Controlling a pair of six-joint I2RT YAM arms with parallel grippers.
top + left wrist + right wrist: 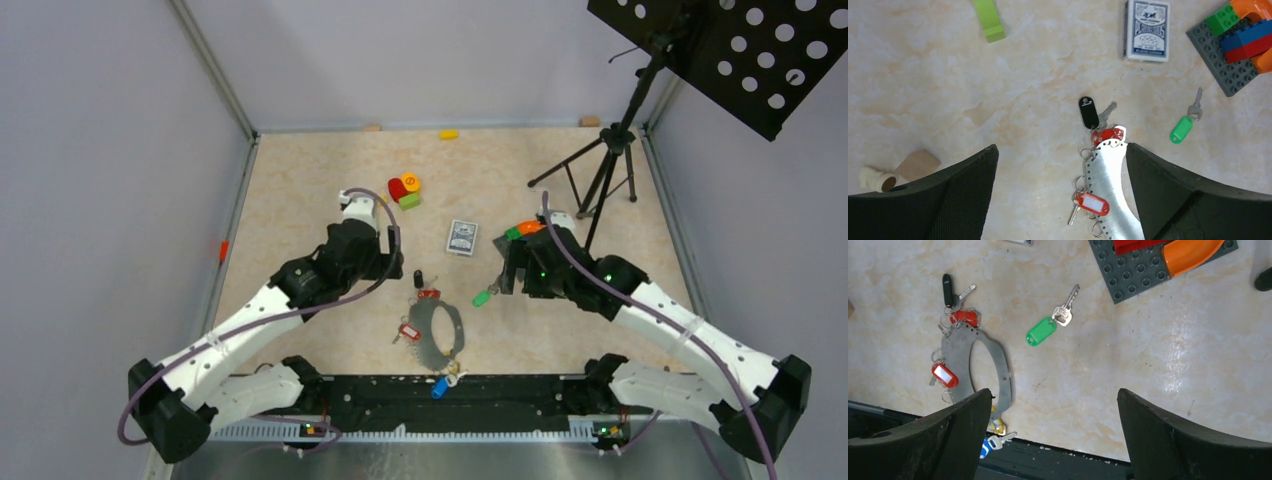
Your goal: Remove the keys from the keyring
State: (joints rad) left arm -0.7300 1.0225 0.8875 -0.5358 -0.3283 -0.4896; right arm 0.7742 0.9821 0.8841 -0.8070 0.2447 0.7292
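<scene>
Flat, perforated grey metal keyring [954,352] on marbled tabletop [1148,370]; green plastic-tagged key [1041,331] loose nearby; both jaws released, empty.

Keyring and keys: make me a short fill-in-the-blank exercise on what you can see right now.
1. The loose key lying apart from the keyring has a ___ tag.
2. The left hand and the right hand are both ___.
3. The studded plate under the orange arch is ___.
Missing words: green; open; grey.
</scene>
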